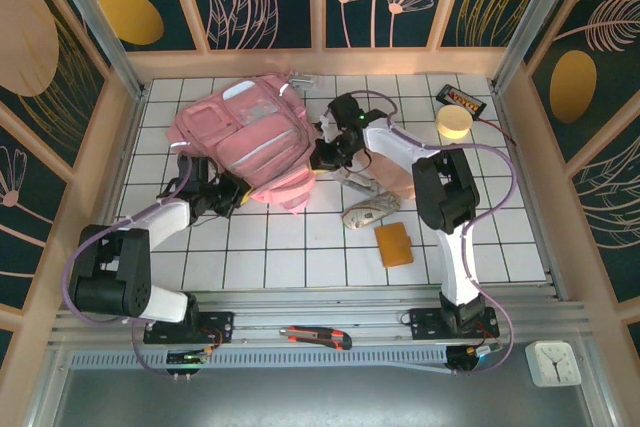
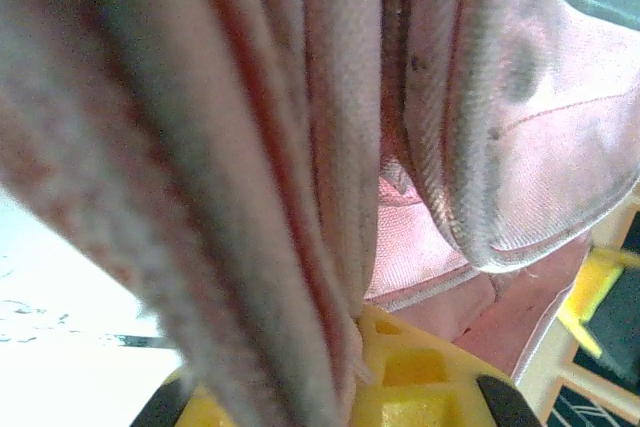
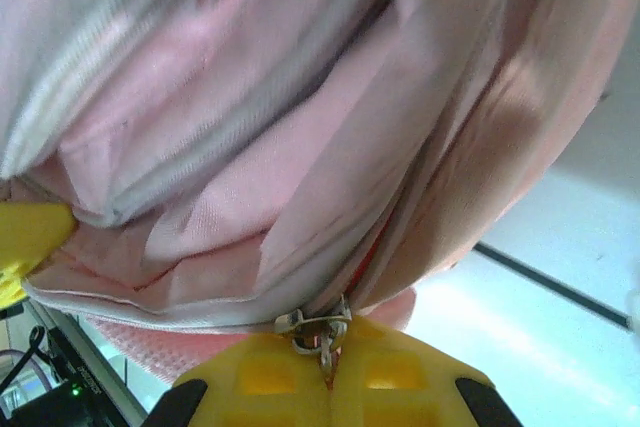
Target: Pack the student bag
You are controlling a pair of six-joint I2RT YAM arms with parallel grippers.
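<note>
The student bag (image 1: 240, 132), a large pink backpack with pale strips, lies at the back left of the white tiled table. My left gripper (image 1: 230, 193) sits at its near edge, shut on a fold of the bag's fabric (image 2: 300, 197), which runs down between the yellow fingers (image 2: 420, 377). My right gripper (image 1: 326, 153) is at the bag's right side. Its yellow fingers (image 3: 260, 377) are shut on the metal zipper pull (image 3: 322, 332), with the pink bag (image 3: 250, 147) bunched just above.
To the right lie a pale pink pouch (image 1: 397, 175), a grey patterned pouch (image 1: 368, 213) and an orange wallet (image 1: 394, 244). A yellow tape roll (image 1: 454, 123) and a black box (image 1: 462, 100) sit at the back right. A box cutter (image 1: 315, 337) rests on the front rail.
</note>
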